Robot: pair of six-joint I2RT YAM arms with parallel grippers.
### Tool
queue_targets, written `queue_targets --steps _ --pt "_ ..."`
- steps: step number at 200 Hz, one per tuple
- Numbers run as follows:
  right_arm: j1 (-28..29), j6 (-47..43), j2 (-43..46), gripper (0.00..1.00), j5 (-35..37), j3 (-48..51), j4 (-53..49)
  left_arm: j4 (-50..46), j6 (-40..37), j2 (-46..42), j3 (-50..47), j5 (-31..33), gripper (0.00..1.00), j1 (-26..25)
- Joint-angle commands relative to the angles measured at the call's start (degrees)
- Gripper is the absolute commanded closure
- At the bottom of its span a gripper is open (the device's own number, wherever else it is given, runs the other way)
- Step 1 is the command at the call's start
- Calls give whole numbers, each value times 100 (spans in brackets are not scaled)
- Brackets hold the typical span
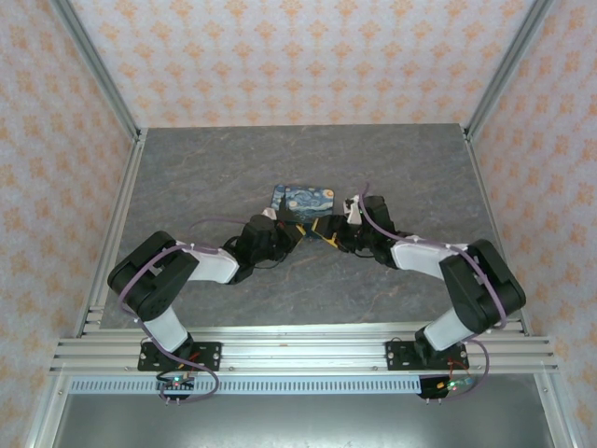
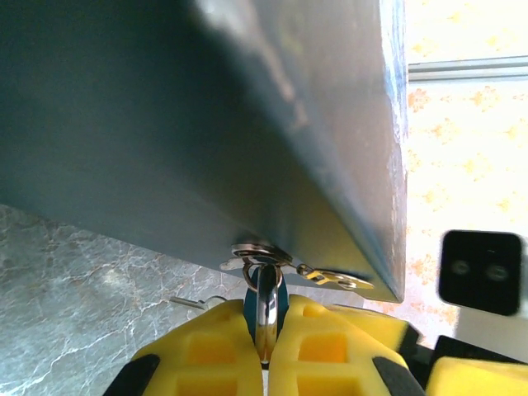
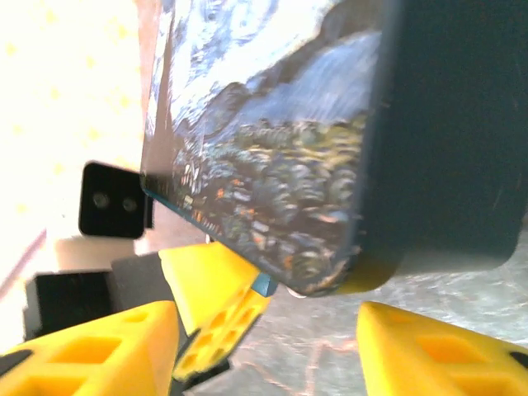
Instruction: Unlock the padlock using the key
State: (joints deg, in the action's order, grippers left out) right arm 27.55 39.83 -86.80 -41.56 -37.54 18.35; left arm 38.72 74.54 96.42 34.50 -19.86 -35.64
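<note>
The padlock (image 2: 266, 299) is pinched by the left gripper (image 2: 266, 351), whose yellow jaws are closed on it; it is held just under the teal side of the box (image 2: 165, 107), above the table (image 2: 74, 289); a ring (image 2: 257, 254) and a key (image 2: 334, 279) are seen just beside it, against the box; the right gripper (image 3: 266, 326) is held with jaws apart, nothing gripped, near a corner of the box.

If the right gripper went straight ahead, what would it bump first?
Most likely the box: its corner lies right ahead of the open right gripper. A finger of the left gripper sits just left of that line, so depth is hard to judge.
</note>
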Motion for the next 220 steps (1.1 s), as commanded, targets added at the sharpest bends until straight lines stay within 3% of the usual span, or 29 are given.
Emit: queue_targets --steps 1,29,70,131,220 --pt "225 -1768 356 50 814 -408 -1532 -281 -153 -74 262 -227 100 15" --pt "762 -3125 522 56 1962 -608 -2278 -536 -19 -19 381 -395 100 57" --pt "1114 -3824 703 55 2978 -236 -1809 -627 356 111 560 -689 100 136" --pt "1295 -4504 711 55 3195 -191 -1499 -845 732 265 912 -1053 100 145" --pt "1402 -4696 192 59 3500 -465 -1415 -1058 743 249 1096 -1178 100 145"
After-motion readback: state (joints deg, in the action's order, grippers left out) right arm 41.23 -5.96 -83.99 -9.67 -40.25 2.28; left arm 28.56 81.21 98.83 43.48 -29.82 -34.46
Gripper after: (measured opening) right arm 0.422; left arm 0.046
